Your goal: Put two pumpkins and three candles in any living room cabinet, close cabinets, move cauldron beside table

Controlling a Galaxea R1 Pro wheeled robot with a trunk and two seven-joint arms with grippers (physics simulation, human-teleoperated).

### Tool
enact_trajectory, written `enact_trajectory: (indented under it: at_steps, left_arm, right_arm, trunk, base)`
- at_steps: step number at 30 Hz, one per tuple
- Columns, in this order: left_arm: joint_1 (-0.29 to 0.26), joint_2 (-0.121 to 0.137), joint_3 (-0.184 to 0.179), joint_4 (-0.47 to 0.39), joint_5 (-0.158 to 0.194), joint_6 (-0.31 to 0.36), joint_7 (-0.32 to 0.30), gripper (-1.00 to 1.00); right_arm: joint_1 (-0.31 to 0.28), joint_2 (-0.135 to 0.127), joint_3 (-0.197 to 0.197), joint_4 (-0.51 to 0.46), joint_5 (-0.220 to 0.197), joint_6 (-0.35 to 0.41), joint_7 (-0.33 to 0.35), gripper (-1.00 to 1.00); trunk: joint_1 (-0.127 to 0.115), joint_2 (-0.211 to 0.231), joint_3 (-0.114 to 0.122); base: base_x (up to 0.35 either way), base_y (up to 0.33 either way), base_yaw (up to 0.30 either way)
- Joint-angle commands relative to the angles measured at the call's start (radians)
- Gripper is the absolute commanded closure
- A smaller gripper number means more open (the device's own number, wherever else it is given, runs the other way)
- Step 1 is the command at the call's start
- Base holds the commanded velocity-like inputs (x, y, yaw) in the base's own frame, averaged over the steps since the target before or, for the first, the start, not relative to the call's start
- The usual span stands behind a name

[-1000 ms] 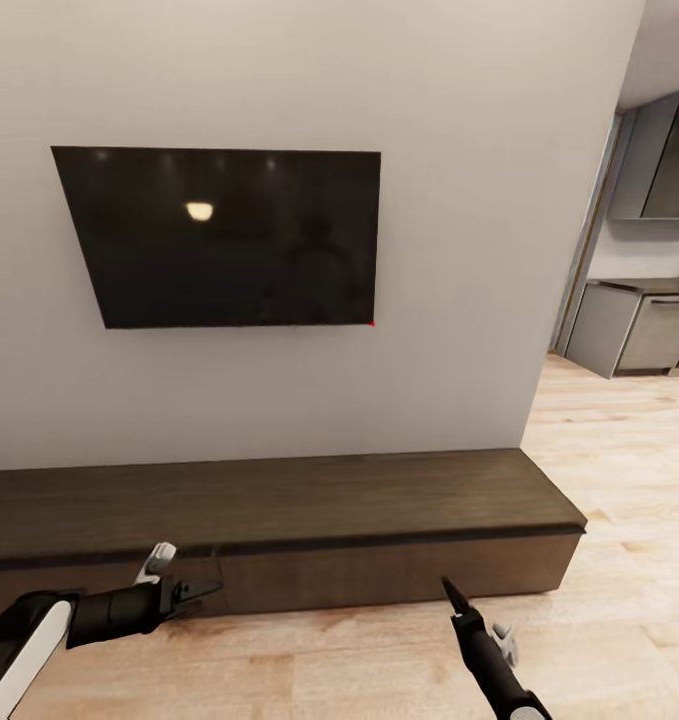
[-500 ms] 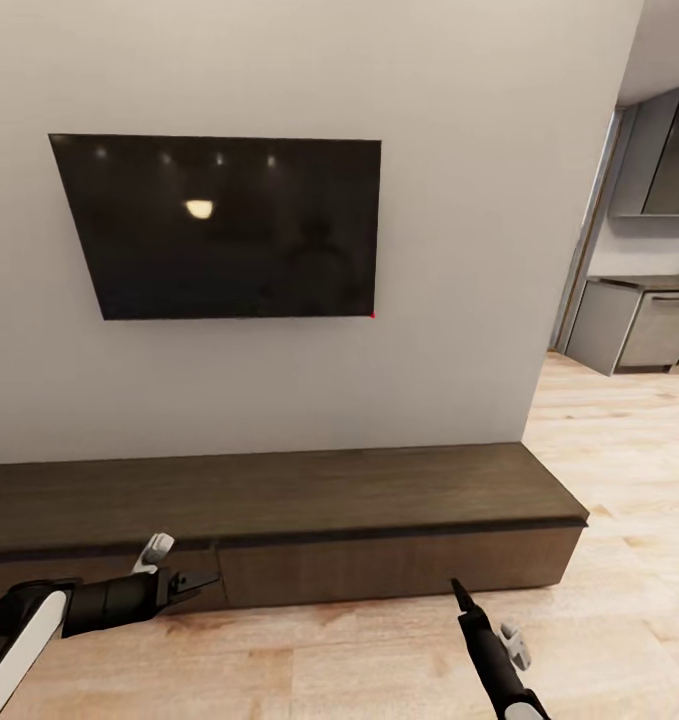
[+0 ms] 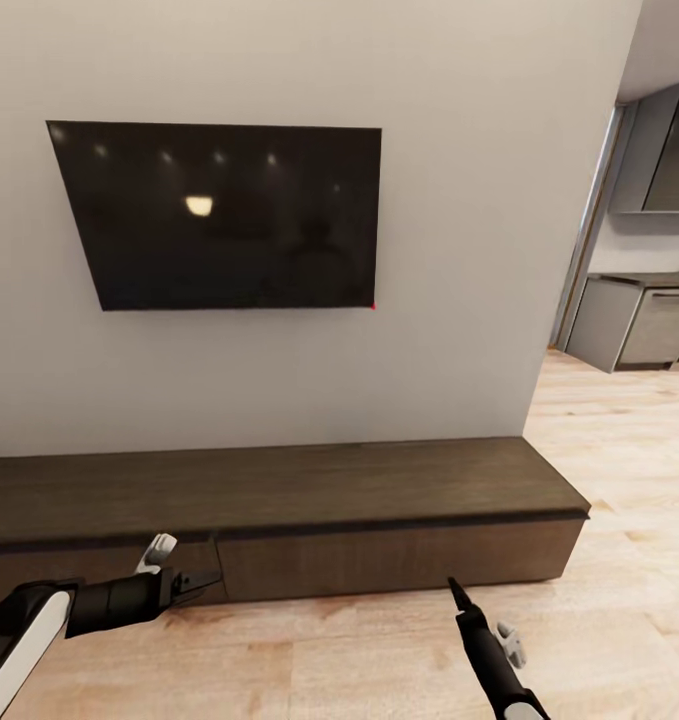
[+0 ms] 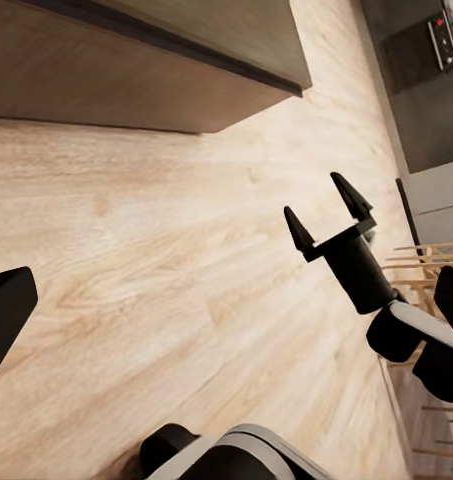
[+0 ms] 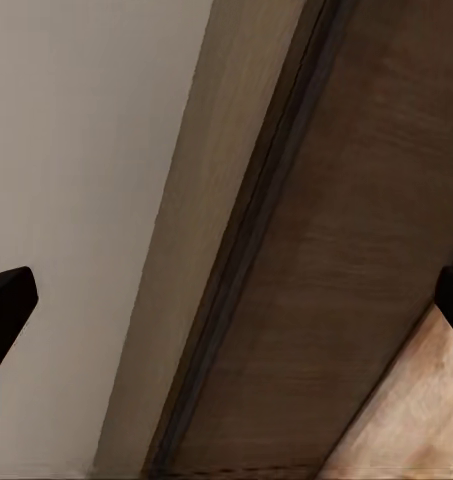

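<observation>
two black grippers hover before the long dark-brown woodgrain cabinet (image 3: 279, 500) (drawer fronts flush): left gripper (image 3: 201, 581) level, prongs spread, right gripper (image 3: 455, 590) raised upward, fingers apart.

The left arm reaches in from the lower left of the head view, forearm nearly level, and its left gripper (image 3: 204, 580) points to the right with the fingers a little apart. The right arm rises from the bottom edge, its right gripper (image 3: 455, 592) pointing up and forward; the left wrist view shows its two fingers (image 4: 298, 230) spread wide.
</observation>
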Motion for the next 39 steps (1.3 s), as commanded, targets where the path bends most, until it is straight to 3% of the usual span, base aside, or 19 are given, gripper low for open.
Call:
enact_trajectory:
  at_steps: [1, 7, 13, 17, 22, 25, 30, 37, 39]
  left_arm:
    - [-0.001, 0.001, 0.0, -0.002, 0.002, 0.003, -0.004, -1.0]
    - [0.0, 0.006, -0.014, -0.006, 0.092, 0.003, -0.004, -1.0]
    - [-0.002, 0.013, -0.02, -0.007, 0.112, 0.003, -0.004, -1.0]
    - [-0.002, 0.02, -0.016, -0.007, 0.123, 0.003, -0.004, -1.0]
    - [-0.002, 0.065, -0.019, -0.007, 0.182, 0.003, -0.004, -1.0]
    - [-0.002, 0.102, -0.021, -0.002, 0.22, 0.003, -0.004, -1.0]
    - [-0.002, 0.126, -0.023, 0.0, 0.231, 0.003, -0.005, -1.0]
    - [-0.002, 0.131, -0.023, -0.001, 0.236, 0.003, -0.005, -1.0]
    - [-0.002, 0.13, -0.023, -0.001, 0.24, 0.003, -0.005, -1.0]
  right_arm:
    - [-0.001, 0.001, -0.002, 0.001, -0.001, 0.025, 0.022, -1.0]
    - [-0.001, 0.002, -0.001, 0.001, -0.02, 0.124, 0.103, -1.0]
    - [-0.001, 0.001, -0.001, 0.002, -0.067, 0.199, 0.111, -1.0]
    - [-0.001, 0.002, -0.001, 0.003, -0.087, 0.206, 0.111, -1.0]
    - [-0.001, 0.001, 0.001, 0.001, -0.085, 0.195, 0.113, -1.0]
    - [-0.001, 0.0, 0.001, 0.002, -0.087, 0.148, 0.113, -1.0]
    - [-0.001, -0.001, 0.002, 0.003, -0.09, 0.139, 0.113, -1.0]
    - [-0.001, 0.0, -0.001, 0.01, -0.096, 0.141, 0.108, -1.0]
    - [-0.001, 0.0, -0.011, 0.012, -0.126, 0.142, 0.105, -1.0]
  trunk:
    - [0.004, -0.008, -0.004]
    - [0.027, -0.05, -0.023]
    - [0.05, -0.092, -0.042]
    - [0.065, -0.12, -0.054]
    - [0.084, -0.155, -0.07]
    - [0.096, -0.176, -0.079]
    - [0.115, -0.211, -0.095]
    - [0.142, -0.26, -0.117]
    - [0.149, -0.274, -0.123]
  base:
    - [0.0, 0.0, 0.0]
    - [0.0, 0.0, 0.0]
    - [0.0, 0.0, 0.0]
    - [0.0, 0.0, 0.0]
    - [0.0, 0.0, 0.0]
    - [0.0, 0.0, 0.0]
    - [0.0, 0.0, 0.0]
    - [0.0, 0.0, 0.0]
    - [0.0, 0.0, 0.0]
